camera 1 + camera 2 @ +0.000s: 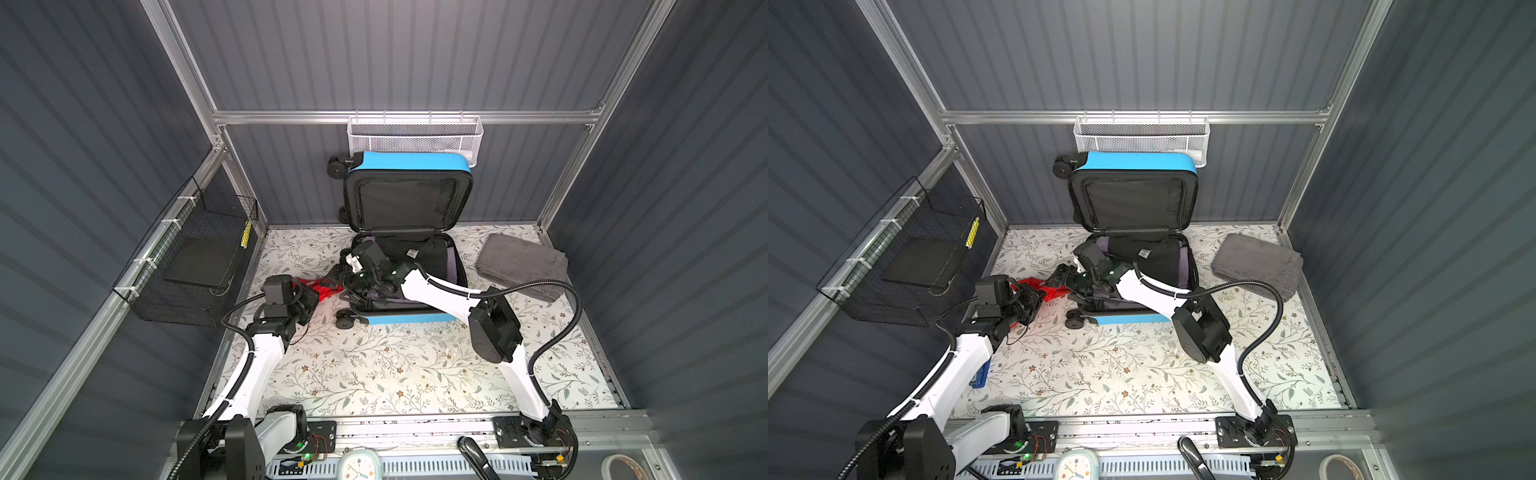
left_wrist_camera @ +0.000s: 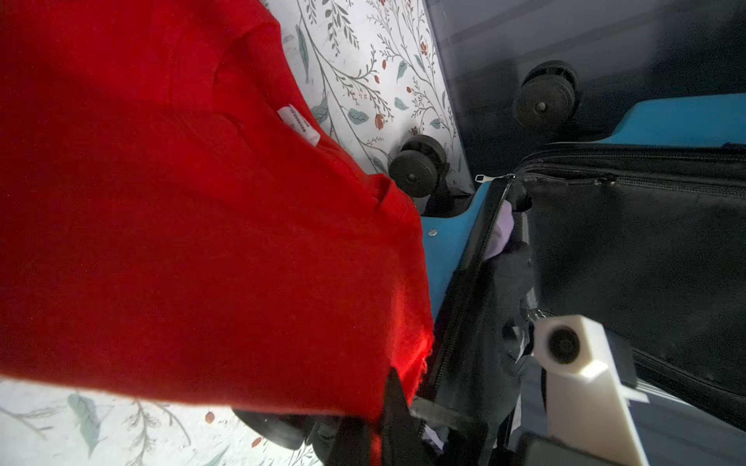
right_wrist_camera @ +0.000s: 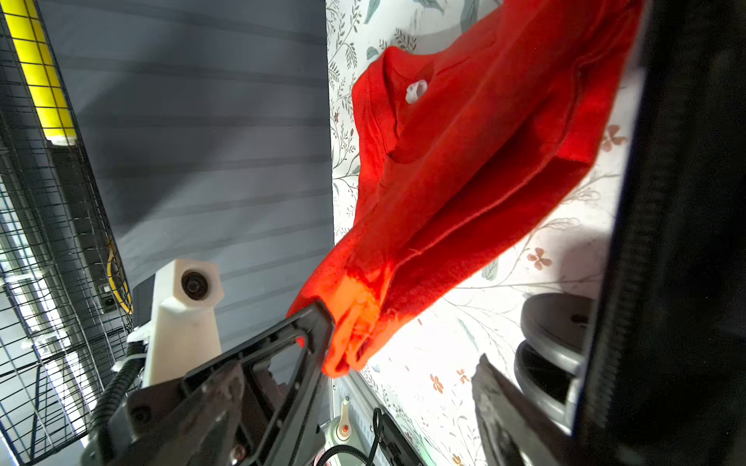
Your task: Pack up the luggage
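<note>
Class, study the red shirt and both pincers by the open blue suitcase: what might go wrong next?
1. The left pincer grips only a bunched edge of the red shirt; it may slip free.
2. The open right pincer sits close beside it, so the two may collide.
3. Most of the shirt lies outside the luggage and may snag on its rim.

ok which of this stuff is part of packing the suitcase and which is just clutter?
In the job: suitcase, open; red shirt, gripped by the left gripper; right gripper, open beside it; grey towel, probably next.
Lying about: white basket, black wire basket, clock, roll of tape.
</note>
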`<state>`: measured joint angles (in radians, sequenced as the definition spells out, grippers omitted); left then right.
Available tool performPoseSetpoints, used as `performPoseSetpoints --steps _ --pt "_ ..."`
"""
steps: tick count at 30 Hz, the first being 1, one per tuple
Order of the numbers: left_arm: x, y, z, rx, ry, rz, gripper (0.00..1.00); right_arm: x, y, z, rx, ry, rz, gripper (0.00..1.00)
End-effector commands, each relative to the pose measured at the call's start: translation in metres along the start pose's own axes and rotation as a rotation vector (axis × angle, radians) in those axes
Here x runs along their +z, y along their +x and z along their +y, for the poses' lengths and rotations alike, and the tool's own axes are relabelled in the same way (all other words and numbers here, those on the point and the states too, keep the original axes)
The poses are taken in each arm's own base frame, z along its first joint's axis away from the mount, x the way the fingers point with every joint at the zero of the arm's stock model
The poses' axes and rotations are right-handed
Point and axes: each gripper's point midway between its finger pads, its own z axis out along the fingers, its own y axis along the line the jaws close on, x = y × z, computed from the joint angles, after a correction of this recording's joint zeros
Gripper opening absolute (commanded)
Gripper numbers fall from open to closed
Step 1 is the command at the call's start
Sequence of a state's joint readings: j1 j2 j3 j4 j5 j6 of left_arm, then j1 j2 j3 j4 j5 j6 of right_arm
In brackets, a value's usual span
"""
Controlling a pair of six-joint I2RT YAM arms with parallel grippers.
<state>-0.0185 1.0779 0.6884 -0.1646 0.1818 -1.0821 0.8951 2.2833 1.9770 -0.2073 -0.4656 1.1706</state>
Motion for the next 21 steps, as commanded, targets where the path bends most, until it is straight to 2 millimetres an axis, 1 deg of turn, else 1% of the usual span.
performPoseSetpoints --steps 1,8,13,21 --pt "-0.011 -0.006 -0.022 0.014 0.084 -0.022 0.00 0.009 0.003 -0.018 0.027 0.046 0.026 0.89" --pt "-0.017 -0.009 -0.036 0.025 0.125 -0.028 0.00 0.011 0.002 -0.017 0.028 0.048 0.027 0.90" --pt "-0.021 -0.005 -0.040 0.027 0.148 -0.016 0.00 0.017 -0.007 -0.017 0.034 0.056 0.020 0.90" --pt "-0.026 0.001 -0.044 0.030 0.183 0.007 0.00 0.023 -0.020 -0.026 0.051 0.068 0.015 0.88"
